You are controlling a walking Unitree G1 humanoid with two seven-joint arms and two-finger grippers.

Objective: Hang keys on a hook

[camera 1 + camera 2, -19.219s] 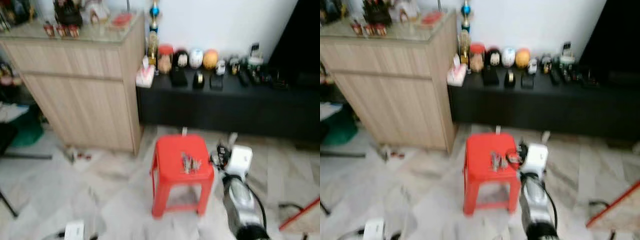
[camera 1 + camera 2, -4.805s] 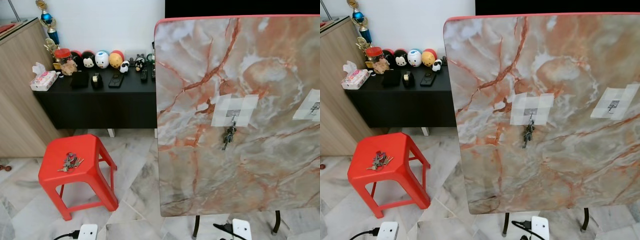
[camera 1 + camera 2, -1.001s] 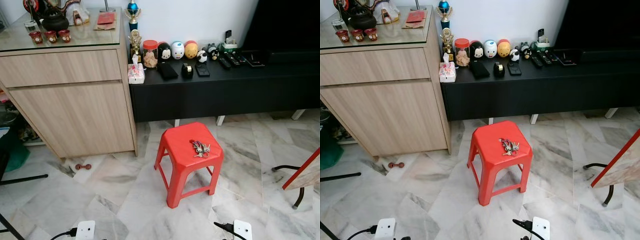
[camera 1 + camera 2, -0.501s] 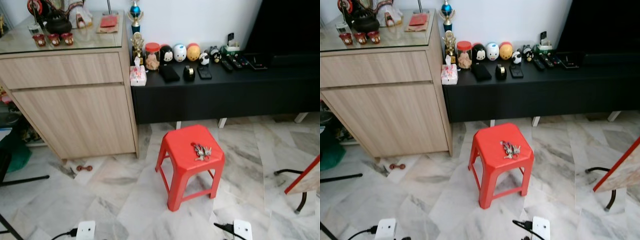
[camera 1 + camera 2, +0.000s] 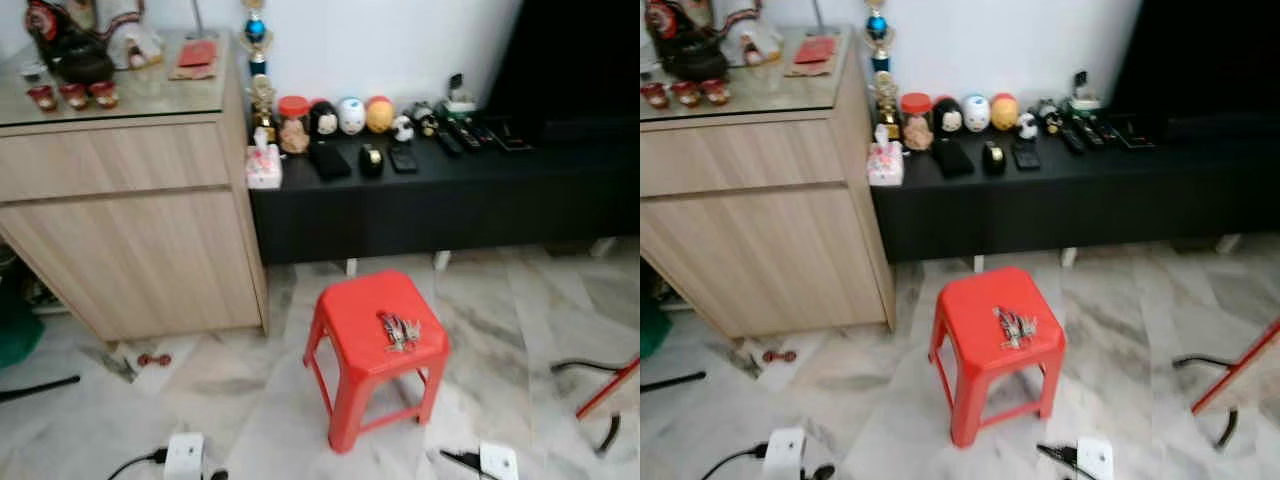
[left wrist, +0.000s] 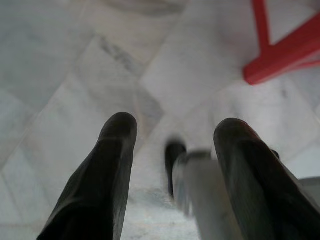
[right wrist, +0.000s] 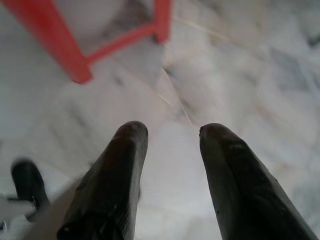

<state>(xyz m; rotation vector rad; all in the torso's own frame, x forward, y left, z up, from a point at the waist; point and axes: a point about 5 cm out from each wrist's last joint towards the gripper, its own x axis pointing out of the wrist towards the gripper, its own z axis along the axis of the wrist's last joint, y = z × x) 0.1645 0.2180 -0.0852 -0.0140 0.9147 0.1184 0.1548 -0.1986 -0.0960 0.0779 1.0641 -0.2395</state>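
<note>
One stool [image 5: 378,336], one key bunch [image 5: 399,329]

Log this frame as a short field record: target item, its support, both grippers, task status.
target: bunch of keys
support: red plastic stool, on the marble floor before the black low cabinet
left gripper: open, empty, pointing at the floor beside a stool leg
right gripper: open, empty, over the floor near the stool's legs
status: keys not yet picked up
image quality: slightly blurred

Red stool [image 5: 360,320], grey-veined marble floor [image 5: 250,400], seemingly pale wood-grain cabinet [image 5: 130,250], black bench [image 5: 450,200].
</note>
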